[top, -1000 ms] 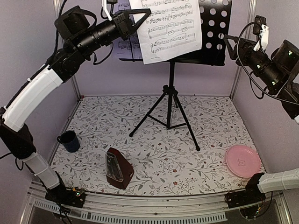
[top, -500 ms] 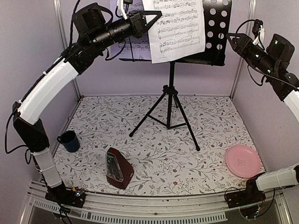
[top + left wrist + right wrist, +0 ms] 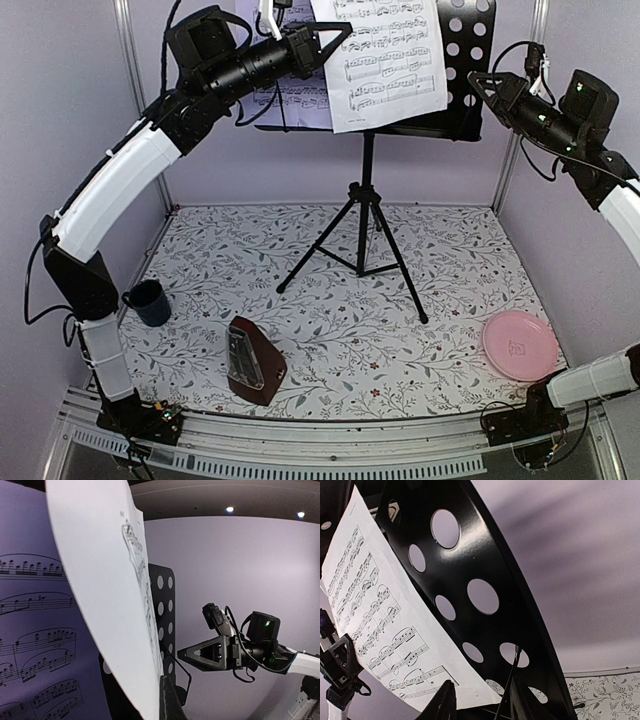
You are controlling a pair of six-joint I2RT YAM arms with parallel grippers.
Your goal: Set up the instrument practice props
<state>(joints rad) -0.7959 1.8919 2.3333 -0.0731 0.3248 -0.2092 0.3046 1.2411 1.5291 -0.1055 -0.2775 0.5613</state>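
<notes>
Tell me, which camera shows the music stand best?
The top view. It shows the whole stand, from tripod legs to holed desk. The right wrist sees only the desk close up; the left wrist sees just a strip of it behind a sheet.

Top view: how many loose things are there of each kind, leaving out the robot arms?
Music stand: 1
Sheets of music: 2
Metronome: 1
Mug: 1
Plate: 1
Total: 6

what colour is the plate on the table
The plate is pink, plain to see in the top external view.
</notes>
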